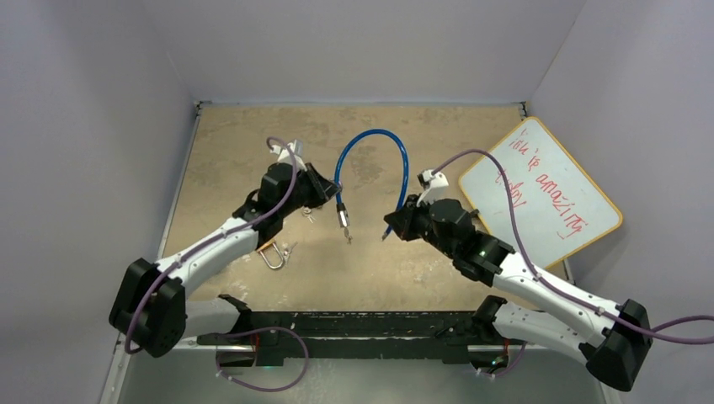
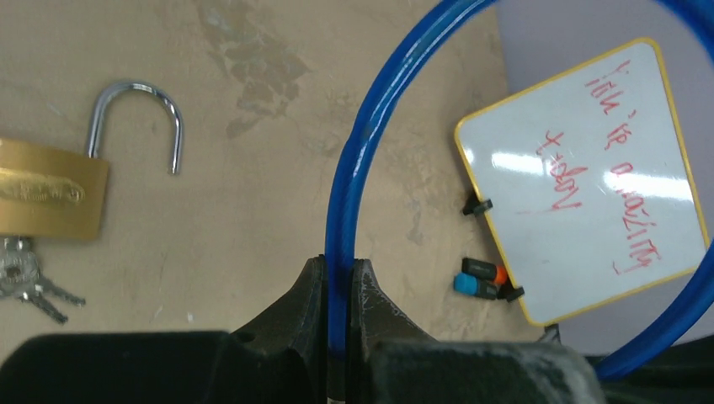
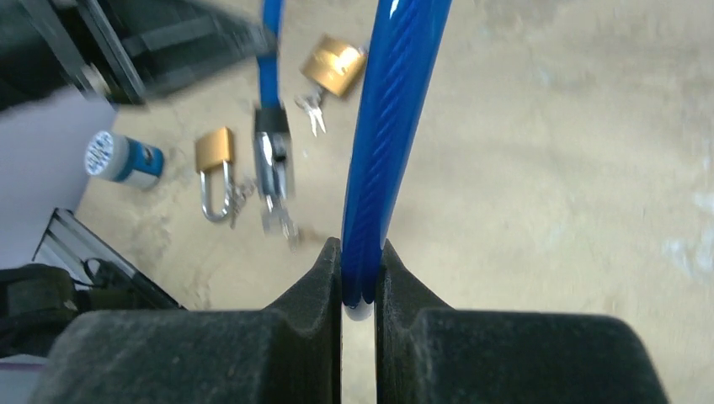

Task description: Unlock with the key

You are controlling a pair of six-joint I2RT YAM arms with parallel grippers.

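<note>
Cable (image 1: 375, 135) in L hand (image 2: 338, 282), R hand (image 3: 359, 265), key (image 3: 278, 220) prob. inserted

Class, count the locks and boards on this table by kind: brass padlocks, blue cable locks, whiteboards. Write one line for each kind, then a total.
Brass padlocks: 2
Blue cable lock: 1
Whiteboard: 1
Total: 4
</note>
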